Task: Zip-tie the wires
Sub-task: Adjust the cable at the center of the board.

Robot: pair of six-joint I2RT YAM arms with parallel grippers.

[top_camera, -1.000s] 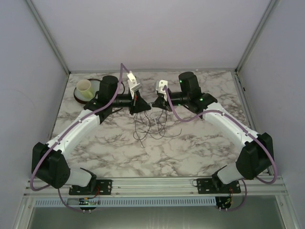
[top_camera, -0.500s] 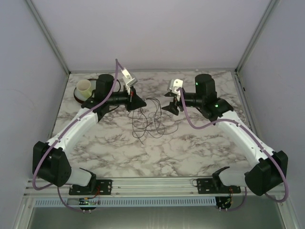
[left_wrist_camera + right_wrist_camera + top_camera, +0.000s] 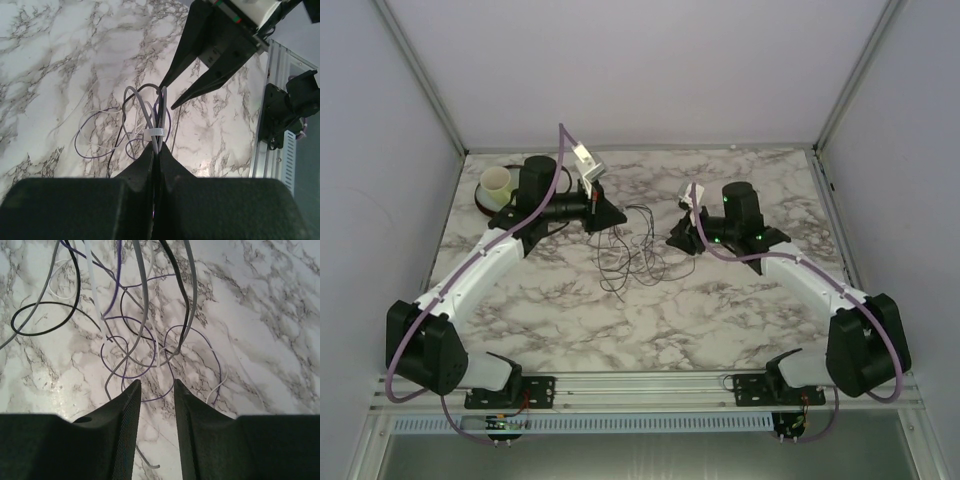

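Left gripper (image 3: 618, 221) pinches the wires (image 3: 636, 250) above the worktop's (image 3: 650, 330) middle; their loops trail rightward toward the right gripper (image 3: 673, 240), spread, empty, just beside them.

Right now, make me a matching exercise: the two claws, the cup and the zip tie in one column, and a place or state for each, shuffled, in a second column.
1. left claw
2. right claw
3. cream cup
4. white zip tie

A. far left corner of the table
B. open, holding nothing
C. wrapped around the wires
D. shut on the wires

Pairs: 1-D, 2-B, 3-A, 4-C
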